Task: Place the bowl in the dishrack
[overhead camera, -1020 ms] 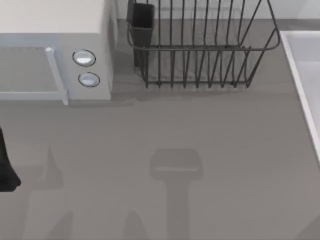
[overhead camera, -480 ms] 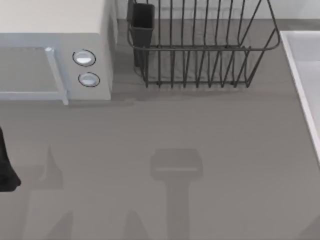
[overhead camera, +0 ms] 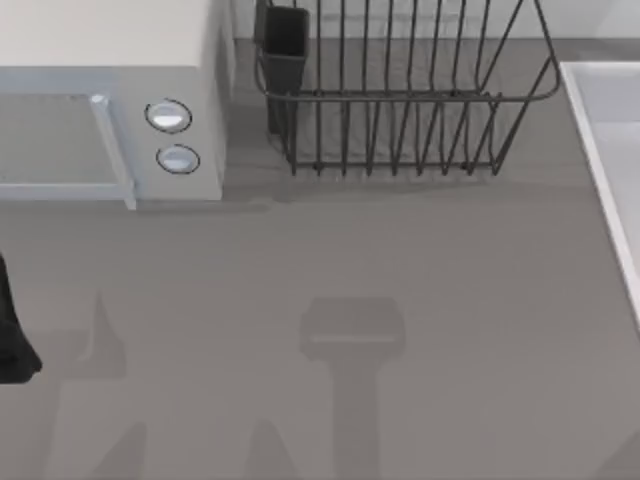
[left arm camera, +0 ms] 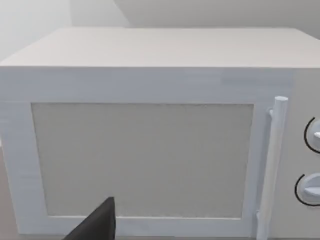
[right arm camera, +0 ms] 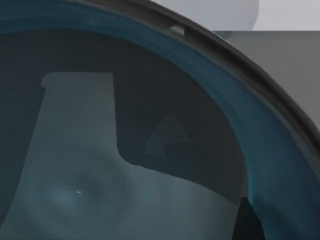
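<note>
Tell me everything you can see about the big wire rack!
The dishrack sits at the far edge of the table in the top view, to the right of the white microwave. It looks like dark grey metal wire, with upright tines in rows, sides that flare outward and a rail along its front. A dark rectangular cup hangs at its left corner. It stands upright on the grey tabletop, and nothing lies between the tines that show.

Rendered kitchen counter, white microwave (overhead camera: 110, 100); wire dishrack (overhead camera: 400, 100), grey worktop (overhead camera: 400, 300)
</note>
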Robot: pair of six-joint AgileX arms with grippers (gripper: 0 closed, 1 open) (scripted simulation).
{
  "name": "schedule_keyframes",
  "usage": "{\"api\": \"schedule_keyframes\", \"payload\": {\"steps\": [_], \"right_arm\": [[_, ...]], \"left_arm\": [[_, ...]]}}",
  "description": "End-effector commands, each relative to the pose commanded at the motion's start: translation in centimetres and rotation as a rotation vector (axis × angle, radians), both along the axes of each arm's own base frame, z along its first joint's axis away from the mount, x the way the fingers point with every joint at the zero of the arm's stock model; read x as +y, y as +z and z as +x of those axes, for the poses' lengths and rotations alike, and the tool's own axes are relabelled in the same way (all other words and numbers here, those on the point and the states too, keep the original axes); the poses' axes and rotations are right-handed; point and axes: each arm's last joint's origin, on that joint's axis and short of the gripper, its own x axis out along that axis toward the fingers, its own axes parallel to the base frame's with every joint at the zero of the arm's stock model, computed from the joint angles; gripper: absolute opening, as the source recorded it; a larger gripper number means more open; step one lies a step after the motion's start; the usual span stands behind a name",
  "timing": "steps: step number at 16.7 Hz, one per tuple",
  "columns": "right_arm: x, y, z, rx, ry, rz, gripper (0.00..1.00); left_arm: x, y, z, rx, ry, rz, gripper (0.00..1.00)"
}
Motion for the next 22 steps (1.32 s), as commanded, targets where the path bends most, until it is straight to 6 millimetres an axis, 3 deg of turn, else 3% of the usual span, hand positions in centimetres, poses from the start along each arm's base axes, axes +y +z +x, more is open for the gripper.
{"api": "schedule_keyframes", "payload": {"steps": [6, 9, 14, 19, 22], "right_arm": [[0.0, 0.1, 0.0, -0.002, 0.0, -0.002, 0.0], [-0.5, 1.7, 0.7, -0.003, 0.002, -0.003, 0.0], [-1.4, 8.8, 1.9, 0.011, 0.006, 0.008, 0.0], [-0.7, 16.9, 0.9, 0.022, 0.002, 0.015, 0.0], [-0.1, 19.8, 0.1, 0.001, 0.0, 0.0, 0.0]], "left_arm": [[0.0, 0.0, 0.0, 0.0, 0.0, 0.0, 1.0], [0.0, 0.0, 0.0, 0.0, 0.0, 0.0, 1.0], [0.0, 0.0, 0.0, 0.0, 0.0, 0.0, 1.0], [0.0, 0.0, 0.0, 0.0, 0.0, 0.0, 1.0], [0.0, 0.0, 0.0, 0.0, 0.0, 0.0, 1.0]]}}
